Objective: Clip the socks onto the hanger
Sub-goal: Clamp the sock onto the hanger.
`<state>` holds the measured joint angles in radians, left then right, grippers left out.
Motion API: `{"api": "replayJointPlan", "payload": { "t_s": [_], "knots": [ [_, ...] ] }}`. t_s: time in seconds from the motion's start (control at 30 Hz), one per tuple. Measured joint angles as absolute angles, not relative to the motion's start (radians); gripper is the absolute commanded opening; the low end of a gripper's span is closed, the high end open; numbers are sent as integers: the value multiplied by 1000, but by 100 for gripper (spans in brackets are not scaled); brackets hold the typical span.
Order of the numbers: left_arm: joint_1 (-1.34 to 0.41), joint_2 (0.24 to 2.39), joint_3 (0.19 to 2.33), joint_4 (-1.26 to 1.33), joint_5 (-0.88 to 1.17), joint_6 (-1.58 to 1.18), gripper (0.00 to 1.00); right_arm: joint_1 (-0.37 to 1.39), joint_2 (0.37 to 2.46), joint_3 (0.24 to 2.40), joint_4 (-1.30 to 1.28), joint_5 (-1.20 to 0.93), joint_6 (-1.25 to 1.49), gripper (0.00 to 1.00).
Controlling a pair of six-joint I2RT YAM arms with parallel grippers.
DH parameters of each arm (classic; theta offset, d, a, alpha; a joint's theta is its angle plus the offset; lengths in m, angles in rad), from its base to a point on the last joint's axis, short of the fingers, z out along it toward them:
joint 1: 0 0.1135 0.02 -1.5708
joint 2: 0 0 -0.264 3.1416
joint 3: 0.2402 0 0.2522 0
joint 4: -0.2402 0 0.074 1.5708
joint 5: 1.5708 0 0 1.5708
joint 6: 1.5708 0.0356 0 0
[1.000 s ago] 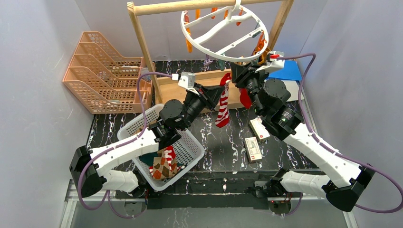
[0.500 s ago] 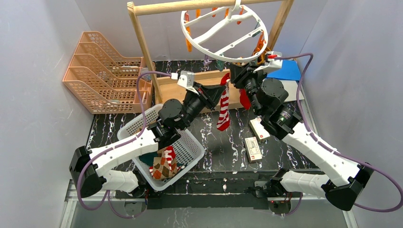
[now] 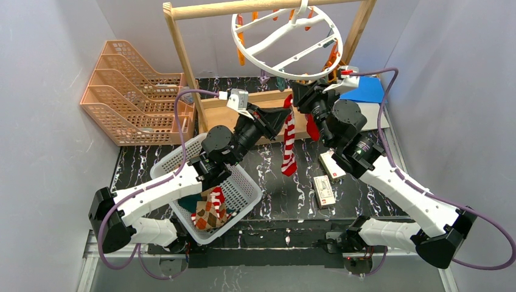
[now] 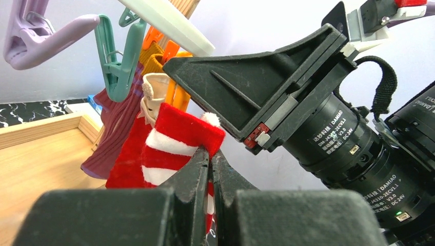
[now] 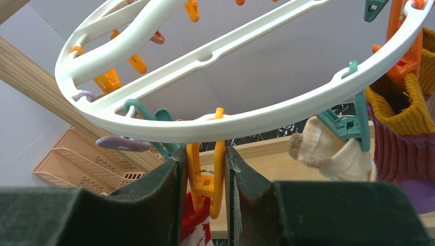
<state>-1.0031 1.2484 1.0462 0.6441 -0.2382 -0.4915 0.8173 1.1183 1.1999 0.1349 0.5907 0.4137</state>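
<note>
My left gripper [image 3: 285,114] [image 4: 210,154] is shut on the cuff of a red sock with white stripes [image 3: 288,143] [image 4: 169,143], holding it up under the white hanger ring [image 3: 272,38] [image 5: 231,123]. My right gripper [image 3: 300,97] [image 5: 205,171] is closed around an orange clip [image 5: 208,179] that hangs from the ring, one finger on each handle. The red sock's edge [image 5: 197,223] sits in that clip's lower end. A maroon sock with an orange cuff [image 5: 400,148] and a cream sock [image 5: 328,151] hang clipped to the right. An argyle sock [image 3: 210,213] lies in the basket.
The ring hangs from a wooden frame rack [image 3: 182,55]. A white basket [image 3: 161,165] stands under my left arm. Stacked peach trays [image 3: 131,91] stand at the far left. Two small boxes [image 3: 324,190] lie under my right arm. Teal [image 4: 115,61] and purple [image 4: 36,36] clips dangle nearby.
Both grippers have shifted slightly. The striped sock now hangs straighter and a little further right. The ring has levelled a bit.
</note>
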Motion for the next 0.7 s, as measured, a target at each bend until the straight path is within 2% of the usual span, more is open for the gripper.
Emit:
{"api": "replayJointPlan", "payload": {
  "t_s": [0.47,0.5,0.6,0.7],
  "knots": [
    [-1003,1265,1050,658,-223,-502,0,814,1134,1200,137,566,459,1],
    [-1003,1267,1050,659,-223,-502,0,813,1134,1200,136,564,464,9],
    [-1003,1269,1050,658,-224,-501,0,812,1133,1200,130,554,475,43],
    [-1003,1269,1050,659,-228,-498,0,812,1131,1202,124,539,489,63]
  ]
}}
